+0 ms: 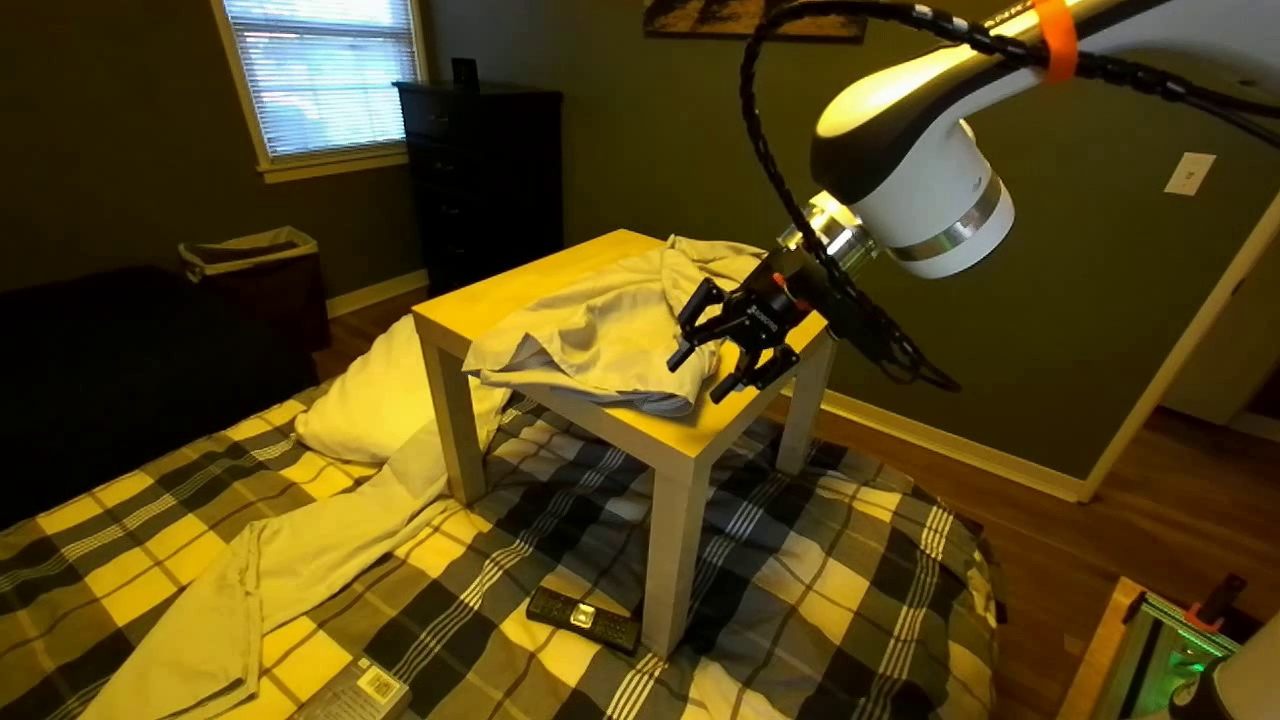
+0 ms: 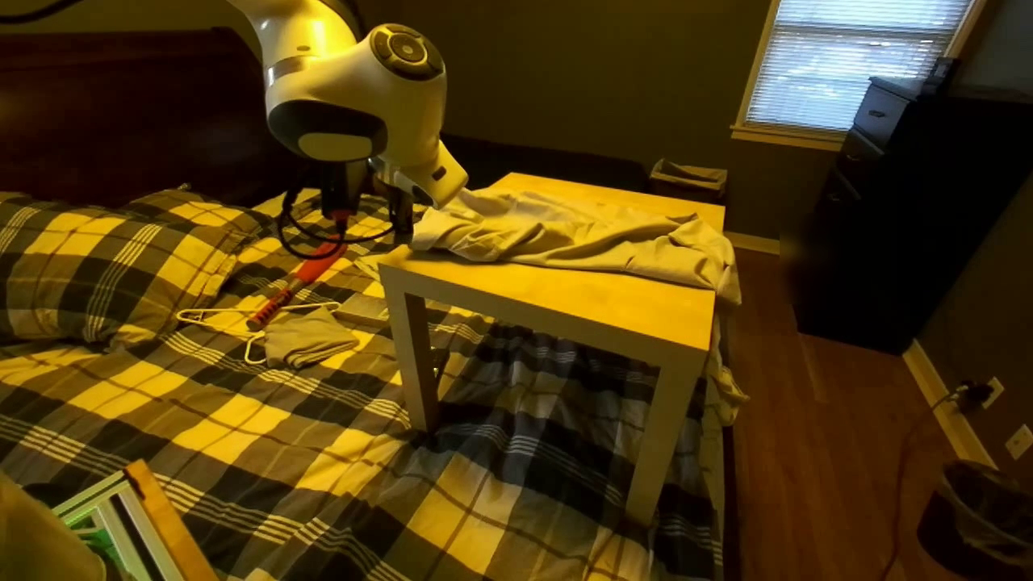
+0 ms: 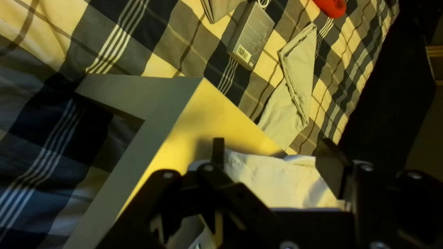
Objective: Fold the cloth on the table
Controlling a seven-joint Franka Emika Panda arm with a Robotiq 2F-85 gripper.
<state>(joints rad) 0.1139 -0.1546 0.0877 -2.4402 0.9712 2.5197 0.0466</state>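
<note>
Two fingers (image 1: 681, 357) of mine stand parted near the wrinkled cloth (image 1: 610, 330), which lies bunched across the yellow tabletop (image 1: 530, 283) and overhangs its edge.

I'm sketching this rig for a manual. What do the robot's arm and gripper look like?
The arm is rounded, white and black, with a silver band, an orange strap and a dark round button panel. A black cable loops beside it. The gripper is black, jointed and two-fingered, with small pale lettering.
</note>
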